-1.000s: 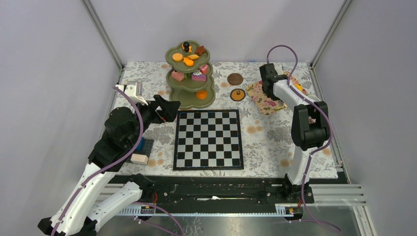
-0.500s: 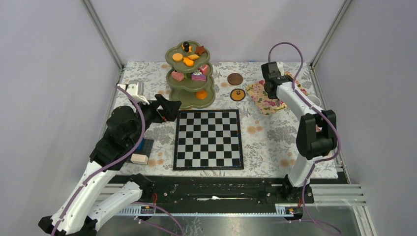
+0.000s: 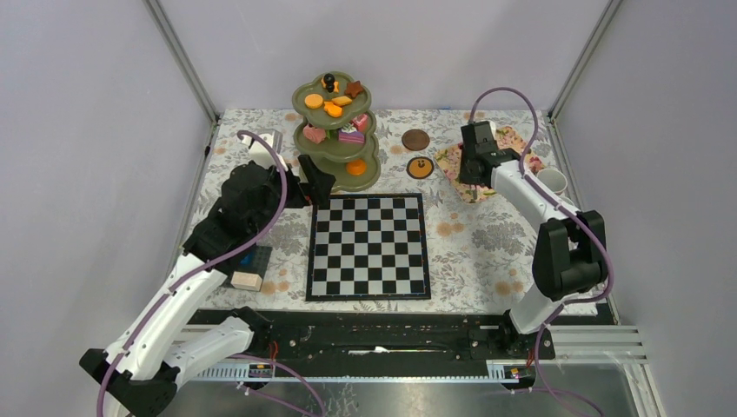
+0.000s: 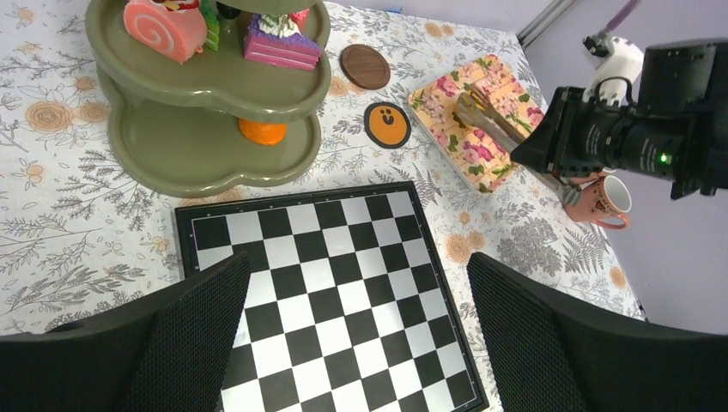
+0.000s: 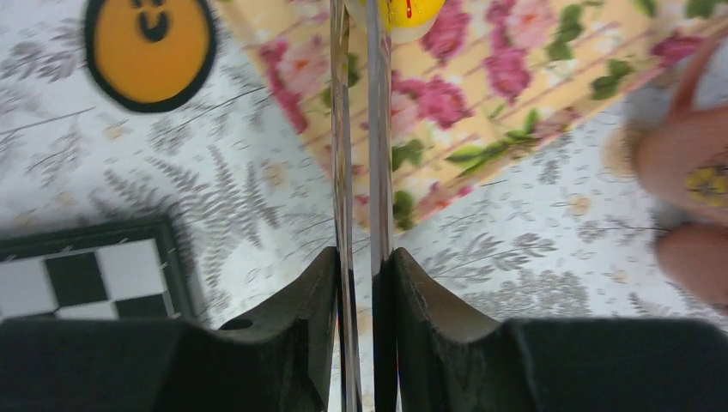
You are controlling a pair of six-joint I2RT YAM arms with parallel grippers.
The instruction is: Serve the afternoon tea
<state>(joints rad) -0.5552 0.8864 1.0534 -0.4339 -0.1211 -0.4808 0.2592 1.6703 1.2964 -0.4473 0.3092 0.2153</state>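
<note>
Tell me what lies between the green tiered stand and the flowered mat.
Two discs: a brown disc farther back and an orange smiley disc nearer, clear in the top external view.

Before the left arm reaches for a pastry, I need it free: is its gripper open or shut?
Open. The left gripper has its fingers wide apart, the chessboard showing between them, nothing held.

Left claw wide, right claw tight.

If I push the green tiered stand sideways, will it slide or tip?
Pushed low, the stand likely slides: its bottom tier is widest. Pushed high it might tip, being tall. The pastries look loose and may roll off.
</note>
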